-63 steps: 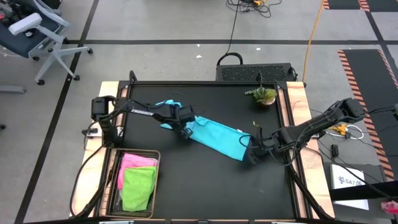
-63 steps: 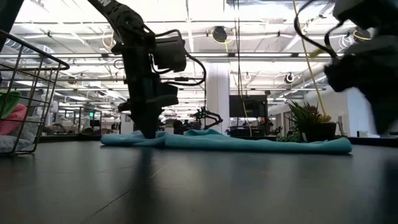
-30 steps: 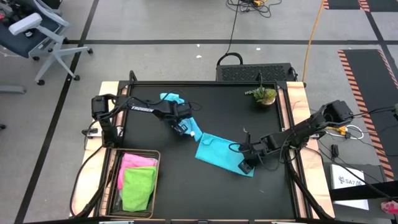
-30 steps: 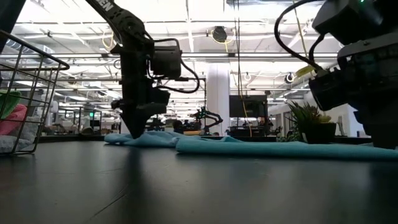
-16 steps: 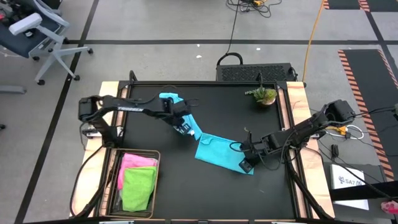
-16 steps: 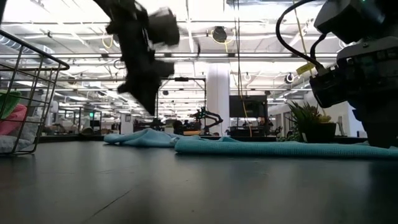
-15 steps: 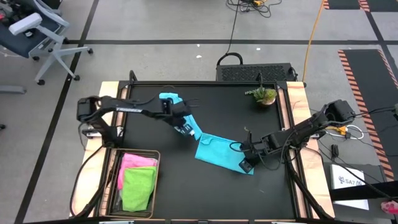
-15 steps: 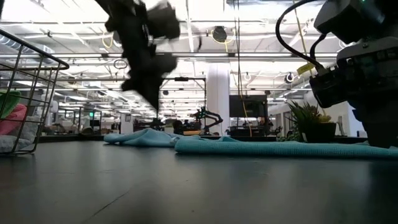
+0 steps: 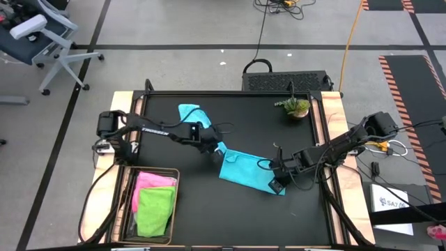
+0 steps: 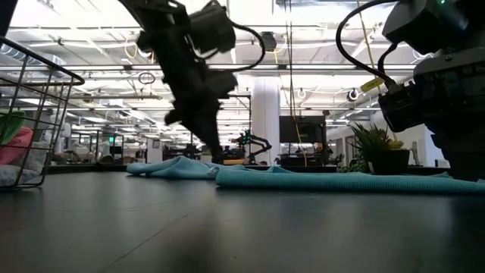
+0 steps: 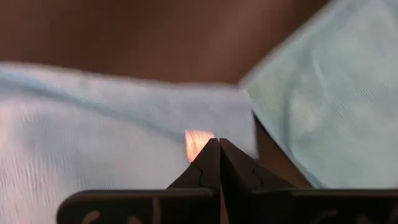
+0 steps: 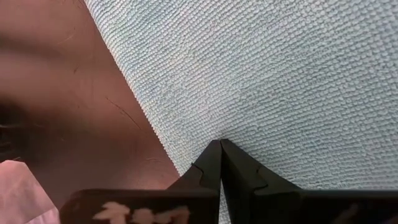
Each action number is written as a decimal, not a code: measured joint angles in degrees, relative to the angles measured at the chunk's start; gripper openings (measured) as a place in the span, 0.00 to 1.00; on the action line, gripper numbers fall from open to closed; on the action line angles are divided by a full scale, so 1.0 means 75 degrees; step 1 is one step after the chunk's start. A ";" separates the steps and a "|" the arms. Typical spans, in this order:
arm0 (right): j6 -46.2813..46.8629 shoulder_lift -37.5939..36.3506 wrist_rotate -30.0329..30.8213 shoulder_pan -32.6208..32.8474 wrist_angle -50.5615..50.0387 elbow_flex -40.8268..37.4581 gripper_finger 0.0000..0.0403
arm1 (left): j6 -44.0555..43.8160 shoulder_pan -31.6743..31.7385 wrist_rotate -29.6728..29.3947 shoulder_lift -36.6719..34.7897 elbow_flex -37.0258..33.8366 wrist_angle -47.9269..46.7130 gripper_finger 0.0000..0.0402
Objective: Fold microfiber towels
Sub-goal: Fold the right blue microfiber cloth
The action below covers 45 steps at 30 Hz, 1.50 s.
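In the middle of the black table [image 9: 167,209], the teal towel [image 9: 247,169] lies flat as a rough rectangle, its long axis running from about ten o'clock to four o'clock in the overhead view. The light blue towel [image 9: 197,120] stretches as a crumpled strip from the teal cloth's ten o'clock corner toward eleven. The teal one shows a fine pebbled microfiber weave and a straight hemmed edge; the blue looks softer and rumpled. The right gripper [image 9: 277,183] sits at the teal towel's four o'clock corner, fingers closed, apparently pressing on the cloth. The left gripper [image 9: 211,150] hangs over the junction where the two cloths meet, its fingers closed on nothing visible; the blue strip lies just beyond the fingertips, so this arm is likely nearer for taking the ten o'clock corner. At seven o'clock the wire basket [image 9: 127,202] holds the pink towel [image 9: 150,181] and lime towel [image 9: 155,209]; a small potted plant [image 9: 295,107] stands at one o'clock.
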 joint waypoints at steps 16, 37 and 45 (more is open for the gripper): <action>-0.0016 0.0000 0.0003 0.0000 0.0001 0.0000 0.00 | -0.0352 0.0059 0.1169 0.0979 0.0055 -0.1210 0.01; -0.0042 0.0000 0.0042 -0.0101 0.0064 -0.0003 0.00 | 0.1780 -0.0795 0.1010 -0.0374 -0.0009 0.0740 0.00; -0.0216 0.0000 0.0420 -0.0578 0.0213 -0.0006 0.00 | 0.2641 -0.1230 0.1271 0.0562 -0.0009 0.1417 0.00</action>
